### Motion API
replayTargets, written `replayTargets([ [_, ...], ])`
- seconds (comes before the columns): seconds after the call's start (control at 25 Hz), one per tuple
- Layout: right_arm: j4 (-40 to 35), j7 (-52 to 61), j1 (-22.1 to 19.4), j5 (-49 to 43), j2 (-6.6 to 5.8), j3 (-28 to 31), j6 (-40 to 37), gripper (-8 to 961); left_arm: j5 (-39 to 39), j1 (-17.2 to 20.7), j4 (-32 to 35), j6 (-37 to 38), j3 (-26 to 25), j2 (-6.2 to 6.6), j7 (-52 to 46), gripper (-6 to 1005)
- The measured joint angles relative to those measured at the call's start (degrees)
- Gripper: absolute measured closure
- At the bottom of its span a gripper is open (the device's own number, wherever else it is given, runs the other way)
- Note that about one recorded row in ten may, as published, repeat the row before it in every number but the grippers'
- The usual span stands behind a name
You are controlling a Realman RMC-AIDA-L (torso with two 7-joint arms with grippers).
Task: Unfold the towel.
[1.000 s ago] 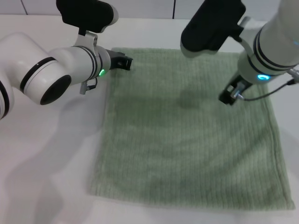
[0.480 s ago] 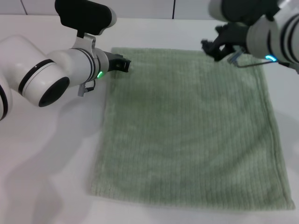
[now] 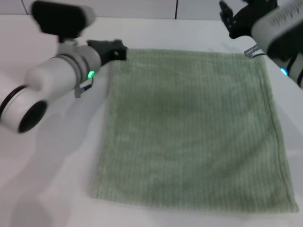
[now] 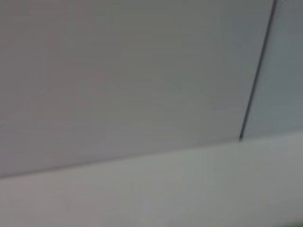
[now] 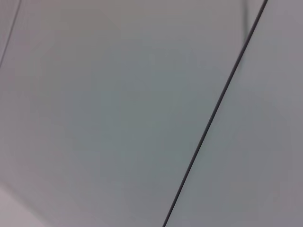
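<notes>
The pale sage-green towel (image 3: 189,127) lies spread flat on the white table (image 3: 52,170) as one roughly square sheet, with no folds showing. My left gripper (image 3: 118,50) is just beside the towel's far left corner, at the cloth's edge, and holds none of it. My right gripper (image 3: 228,16) is raised above and behind the towel's far right corner, clear of the cloth, with its fingers apart and empty. Both wrist views show only wall panels and a strip of table, with just a sliver of towel in the left one's corner and no fingers.
The towel's near right corner reaches the edge of the head view. A wall with dark panel seams (image 3: 176,9) stands behind the table. A thin cable (image 3: 253,51) hangs from my right arm over the towel's far right corner.
My right gripper has risen from the towel's far right part and moved back toward the wall. My left arm has shifted slightly, its gripper still beside the towel's corner. The towel lies still.
</notes>
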Motion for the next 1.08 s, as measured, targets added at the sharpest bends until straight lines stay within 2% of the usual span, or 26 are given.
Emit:
replayTargets([
  [0.04, 7.0, -0.8, 0.2, 0.2, 0.03, -1.1, 12.3, 545, 0.0, 1.8, -0.2, 4.3, -0.8, 0.00, 0.0, 1000],
  [0.08, 7.0, -0.8, 0.2, 0.2, 0.03, -1.1, 12.3, 545, 0.0, 1.8, -0.2, 4.3, -0.8, 0.00, 0.0, 1000],
  [0.12, 14.5, -1.5, 1.3, 1.1, 0.08, -2.2, 24.3, 545, -0.1, 5.8, 0.4, 15.3, -2.6, -0.10, 0.0, 1000],
  [0.16, 19.3, -1.7, 2.6, 2.6, 0.09, -2.8, 30.8, 546, -0.1, 6.2, 0.6, 16.8, -2.8, -0.12, 0.0, 1000],
  [0.2, 19.3, -1.7, 2.6, 2.6, 0.09, -2.8, 30.8, 546, -0.2, 7.9, 1.9, 22.9, -3.4, -0.19, 0.0, 1000],
  [0.24, 26.7, -1.7, 5.2, 6.6, 0.10, -4.1, 39.7, 547, -0.3, 9.4, 4.3, 31.2, -4.4, -0.36, -0.1, 1000],
  [0.28, 26.7, -1.7, 5.2, 6.6, 0.10, -4.1, 39.7, 537, -0.3, 9.4, 4.3, 31.2, -4.4, -0.36, -0.1, 1000],
  [0.32, 30.1, -1.8, 6.5, 9.1, 0.08, -4.8, 43.0, 527, -0.4, 10.4, 8.0, 41.1, -5.6, -0.51, -0.1, 1000],
  [0.36, 32.7, -1.8, 7.6, 11.4, 0.03, -5.5, 45.1, 518, -0.4, 10.4, 8.0, 41.1, -5.6, -0.51, -0.1, 1001],
  [0.44, 37.7, -1.2, 10.0, 16.3, -0.14, -6.4, 47.3, 498, -0.5, 10.9, 11.7, 50.1, -6.3, -0.50, 0.0, 1001],
  [0.64, 43.0, 2.0, 12.4, 18.2, -0.28, -5.6, 47.6, 449, -0.5, 11.4, 14.8, 57.4, -6.4, -0.29, 1.2, 948],
  [0.92, 47.5, 6.3, 13.5, 18.3, -0.32, -2.8, 50.6, 381, -0.5, 11.4, 15.1, 57.4, -7.3, -0.30, 4.2, 873],
  [1.08, 48.2, 6.4, 13.4, 18.3, -0.28, -2.3, 51.3, 381, -0.5, 11.5, 15.0, 57.6, -8.2, -0.41, 5.4, 862],
])
